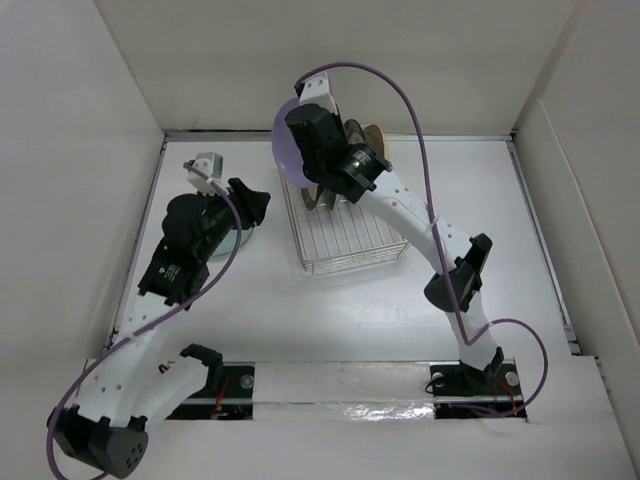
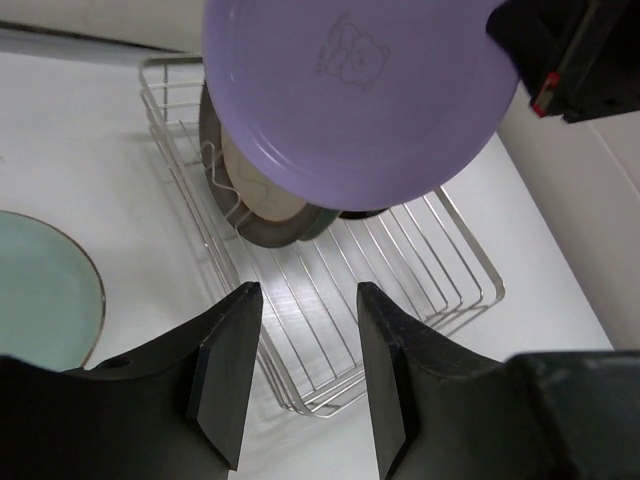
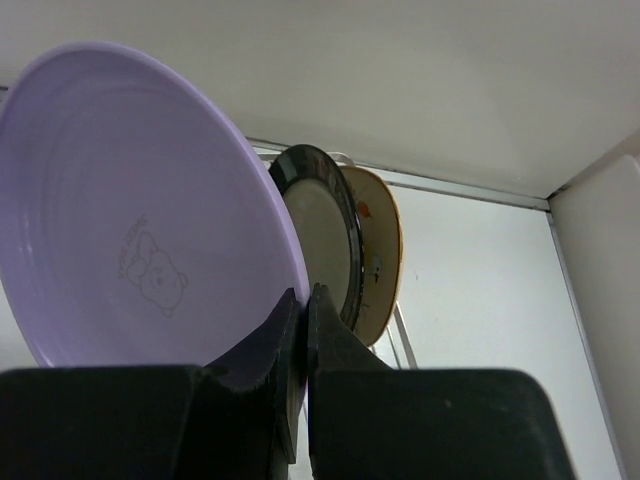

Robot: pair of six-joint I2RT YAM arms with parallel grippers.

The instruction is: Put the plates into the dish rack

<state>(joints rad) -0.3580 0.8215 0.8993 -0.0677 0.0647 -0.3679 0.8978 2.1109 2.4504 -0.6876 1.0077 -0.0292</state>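
Note:
My right gripper [image 3: 302, 300] is shut on the rim of the lavender round plate [image 3: 140, 200] and holds it upright over the far end of the silver wire dish rack [image 1: 350, 240]. A dark-rimmed plate [image 3: 322, 235] and a tan plate [image 3: 383, 250] stand in the rack just behind it. The left wrist view shows the lavender plate [image 2: 360, 90] hanging above the rack [image 2: 420, 280] in front of the standing plates [image 2: 265, 215]. My left gripper [image 2: 305, 295] is open and empty, left of the rack, beside a pale green round plate [image 2: 40, 290] lying flat on the table.
The small pale object [image 1: 207, 165] at the far left towards the back wall is the camera mount on my left wrist. White walls [image 1: 80, 150] close in the table on the left, back and right. My right arm [image 1: 420, 225] reaches across the rack's right side.

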